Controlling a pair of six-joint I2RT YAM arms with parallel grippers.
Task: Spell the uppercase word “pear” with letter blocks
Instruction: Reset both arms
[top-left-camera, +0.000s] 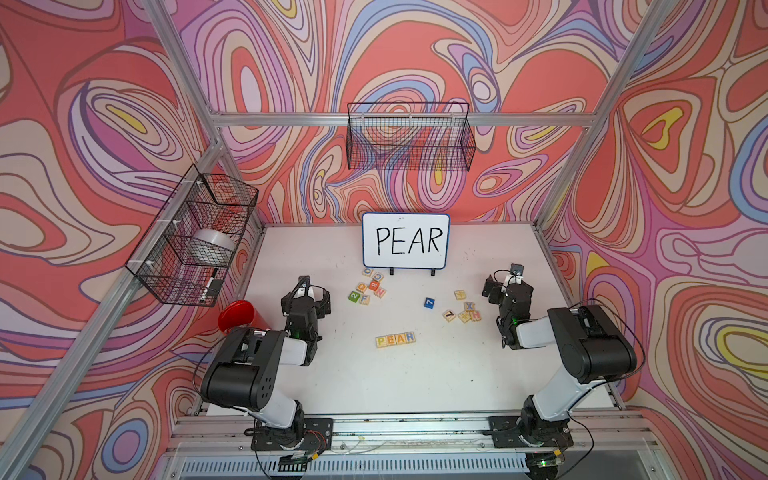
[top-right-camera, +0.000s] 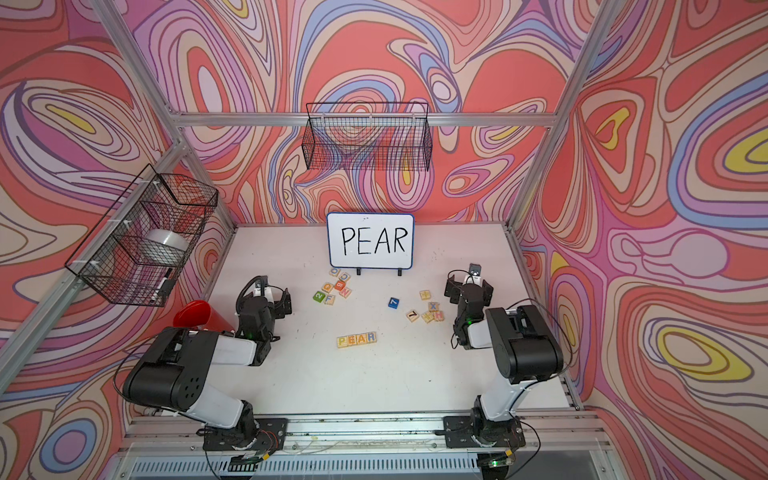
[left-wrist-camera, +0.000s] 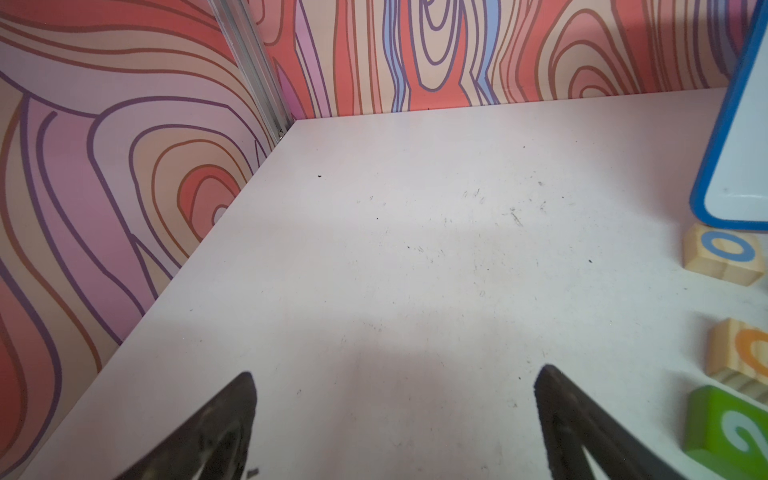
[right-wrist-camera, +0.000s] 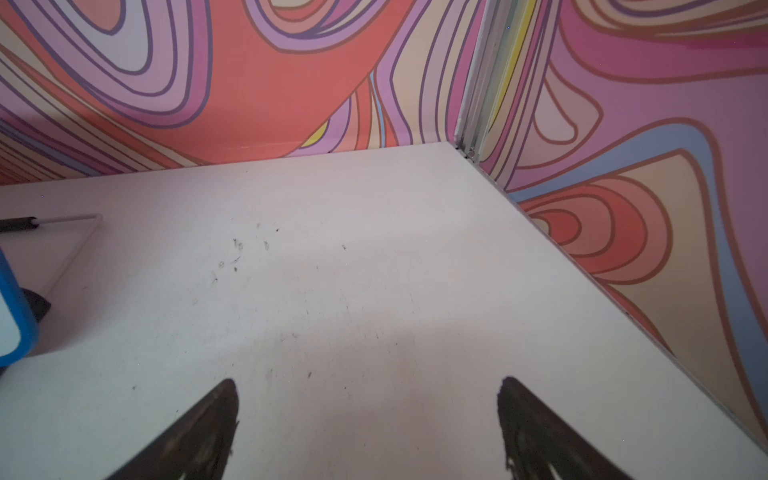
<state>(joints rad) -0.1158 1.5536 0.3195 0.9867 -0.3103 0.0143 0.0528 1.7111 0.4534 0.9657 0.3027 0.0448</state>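
Observation:
The four letter blocks lie touching in a row on the white table, reading P, E, A, R in both top views. The row is slightly tilted, near the table's middle front. My left gripper hovers left of the row, well apart from it, pointing at the back wall. In the left wrist view it is open over bare table. My right gripper is at the right, also far from the row. The right wrist view shows it open with nothing between its fingers.
A whiteboard reading PEAR stands at the back. Loose blocks cluster left of centre with a green 2 cube, and right. A blue 7 cube lies alone. A red cup and wire baskets flank the left.

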